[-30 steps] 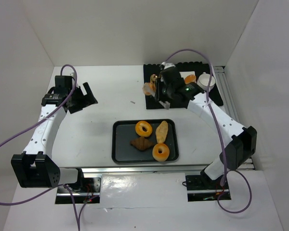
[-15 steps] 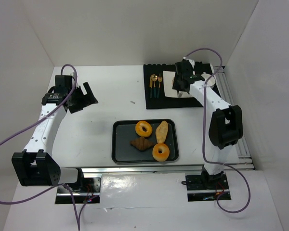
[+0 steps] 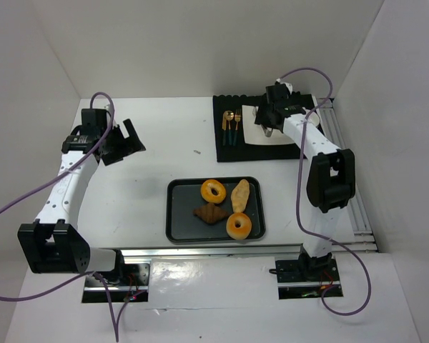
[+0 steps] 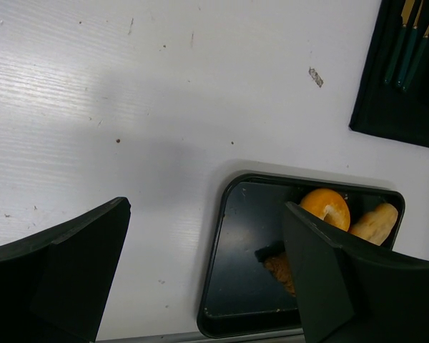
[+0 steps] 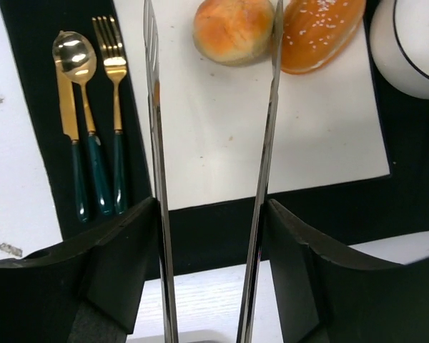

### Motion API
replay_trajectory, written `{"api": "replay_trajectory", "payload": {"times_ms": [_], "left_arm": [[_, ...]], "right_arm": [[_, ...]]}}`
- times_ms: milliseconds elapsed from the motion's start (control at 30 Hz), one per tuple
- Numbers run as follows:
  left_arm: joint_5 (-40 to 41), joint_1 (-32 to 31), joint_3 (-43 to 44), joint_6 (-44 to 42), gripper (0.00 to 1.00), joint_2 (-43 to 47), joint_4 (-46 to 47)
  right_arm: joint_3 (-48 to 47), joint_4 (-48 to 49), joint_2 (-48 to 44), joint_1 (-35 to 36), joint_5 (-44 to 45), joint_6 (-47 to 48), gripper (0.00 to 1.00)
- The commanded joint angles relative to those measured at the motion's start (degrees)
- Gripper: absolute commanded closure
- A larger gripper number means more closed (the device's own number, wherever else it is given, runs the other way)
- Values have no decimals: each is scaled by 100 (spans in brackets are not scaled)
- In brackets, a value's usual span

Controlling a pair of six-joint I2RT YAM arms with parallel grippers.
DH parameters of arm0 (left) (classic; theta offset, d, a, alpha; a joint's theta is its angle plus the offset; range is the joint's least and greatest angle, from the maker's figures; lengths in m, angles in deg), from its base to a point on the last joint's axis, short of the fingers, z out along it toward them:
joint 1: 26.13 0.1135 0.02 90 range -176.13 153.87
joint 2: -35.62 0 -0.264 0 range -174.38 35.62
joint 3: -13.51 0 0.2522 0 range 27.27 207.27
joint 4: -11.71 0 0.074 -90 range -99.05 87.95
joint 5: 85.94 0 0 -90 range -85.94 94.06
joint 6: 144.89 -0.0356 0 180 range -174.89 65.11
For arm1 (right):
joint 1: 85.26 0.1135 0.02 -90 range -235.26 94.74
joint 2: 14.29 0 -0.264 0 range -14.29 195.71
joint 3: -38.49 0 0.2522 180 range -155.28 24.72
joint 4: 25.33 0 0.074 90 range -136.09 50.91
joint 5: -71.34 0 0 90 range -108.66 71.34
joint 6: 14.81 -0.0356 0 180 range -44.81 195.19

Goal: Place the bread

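Observation:
My right gripper is part open, holding metal tongs, whose two blades stand apart above a white plate on a black mat. A round bun and a sesame bun lie on the plate near the tong tips; the tongs hold nothing. A black tray at table centre holds a glazed ring, a long roll, a brown pastry and another round bread. My left gripper is open and empty, left of the tray.
A gold spoon, knife and fork with green handles lie on the mat left of the plate. A white cup stands on the mat at the plate's right. White walls enclose the table on three sides.
My right arm swung from the mat's left edge back over the plate. The bread that was in the tongs a second ago is no longer held there. The left arm has barely moved.

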Motion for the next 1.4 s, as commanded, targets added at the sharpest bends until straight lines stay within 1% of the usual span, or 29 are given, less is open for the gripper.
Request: {"api": "replay_trajectory", "payload": {"times_ms": [0,133,167,233,267,367,400,433,467,533,567,600,667,767,867,933,1067,1200,1367], "left_arm": [[-84,42,270,-56,0,-75,-2],[-84,42,270,-56,0,-75,-2],[-84,42,270,-108,0,-75,-2],[-84,42,270,-109,0,-75,-2],[-84,42,270,-109,0,-75,-2],[-84,42,270,-109,0,-75,-2],[-84,42,322,-109,0,-75,-2],[-23,42,323,-109,0,-75,-63],[-22,42,323,-109,0,-75,-64],[-22,42,393,-109,0,-75,-116],[30,42,393,-109,0,-75,-116],[30,42,393,-109,0,-75,-116],[30,42,393,-109,0,-75,-116],[91,42,323,-162,0,-75,7],[197,42,384,-109,0,-75,7],[197,42,384,-47,0,-75,7],[250,42,445,-47,0,-75,7],[250,42,507,-47,0,-75,7],[250,42,507,58,0,-75,7]], "right_arm": [[-233,521,-309,95,-196,51,32],[-470,266,-581,314,-99,192,33],[-471,206,-686,376,101,271,33],[-357,91,-1073,727,208,428,36],[-287,38,-1231,842,208,430,36],[205,-198,-1934,1290,-89,491,40],[372,-252,-2344,1535,-186,544,40],[730,-304,-2549,1650,-283,544,40],[916,-453,-2742,1773,-606,596,41],[1224,-681,-3233,2124,-819,597,41],[1435,-1048,-3349,2230,-933,597,43],[1489,-1261,-3499,2405,-1274,597,45],[1611,-1787,-3657,2626,-1574,649,45],[1744,-2289,-3956,3048,-1690,527,45],[1806,-2572,-4097,3250,-1690,439,45],[1806,-2791,-4098,3329,-1882,386,45],[1806,-3257,-4045,3576,-1734,281,46],[1806,-3477,-3984,3647,-1655,228,45],[1806,-3706,-3756,3699,-1593,404,43]]}}
